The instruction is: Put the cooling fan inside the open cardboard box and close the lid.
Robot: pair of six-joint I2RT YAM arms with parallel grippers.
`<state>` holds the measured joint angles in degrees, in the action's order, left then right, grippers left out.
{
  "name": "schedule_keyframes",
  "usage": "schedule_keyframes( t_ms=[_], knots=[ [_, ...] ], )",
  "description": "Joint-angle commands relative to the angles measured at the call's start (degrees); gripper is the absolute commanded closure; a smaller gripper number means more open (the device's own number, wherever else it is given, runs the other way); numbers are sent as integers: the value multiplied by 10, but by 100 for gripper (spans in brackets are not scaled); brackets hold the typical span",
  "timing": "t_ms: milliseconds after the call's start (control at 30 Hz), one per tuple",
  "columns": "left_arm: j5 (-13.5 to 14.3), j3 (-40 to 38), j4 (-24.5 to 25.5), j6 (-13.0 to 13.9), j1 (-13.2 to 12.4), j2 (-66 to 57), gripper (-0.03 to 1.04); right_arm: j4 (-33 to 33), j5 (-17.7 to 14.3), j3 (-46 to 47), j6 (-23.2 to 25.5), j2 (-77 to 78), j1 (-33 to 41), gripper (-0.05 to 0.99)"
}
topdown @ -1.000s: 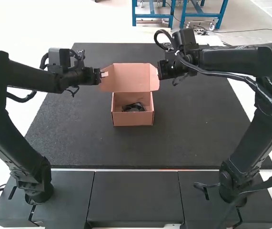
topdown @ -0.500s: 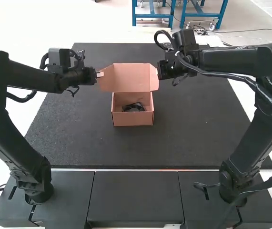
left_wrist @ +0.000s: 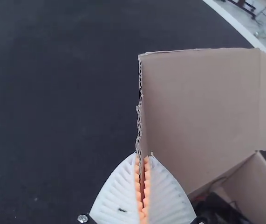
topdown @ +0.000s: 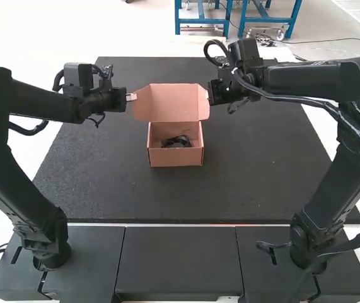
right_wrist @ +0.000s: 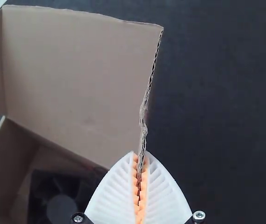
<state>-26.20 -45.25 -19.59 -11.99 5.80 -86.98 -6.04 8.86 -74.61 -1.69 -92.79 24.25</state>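
A small cardboard box [topdown: 174, 151] stands on the black mat with its lid [topdown: 167, 102] raised upright at the back. The black cooling fan [topdown: 177, 141] lies inside the box; it is also visible as the fan [right_wrist: 58, 198] below the lid. My left gripper [topdown: 128, 98] is shut on the lid's left side flap [left_wrist: 139, 116], pinching the cardboard edge between its white ribbed fingers [left_wrist: 119, 196]. My right gripper [topdown: 210, 95] is shut on the lid's right side flap [right_wrist: 146, 102] in the same way, its fingers [right_wrist: 163, 196] clamped on the edge.
The black mat [topdown: 91, 183] spreads wide around the box, with free room in front and on both sides. Both arms hang above the mat's rear half.
The lid's left flap has been gripped by the left gripper. The right gripper and the box have stayed in place.
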Motion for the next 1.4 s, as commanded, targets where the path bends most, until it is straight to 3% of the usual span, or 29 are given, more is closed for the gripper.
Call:
schedule_keyframes(
  t_ms=[0,333,667,1000,1367],
  knots=[
    [-1,-20,-9,9,1,8,99,3,12,3,-2,13,4,96],
    [0,-26,29,8,3,30,99,0,17,-20,20,16,30,96],
    [0,-16,75,7,36,69,99,-9,18,-4,35,31,62,96],
    [9,16,92,-1,89,95,98,-10,19,39,32,58,62,96],
    [19,78,83,-33,154,134,98,-8,27,119,35,101,67,96]
  ],
)
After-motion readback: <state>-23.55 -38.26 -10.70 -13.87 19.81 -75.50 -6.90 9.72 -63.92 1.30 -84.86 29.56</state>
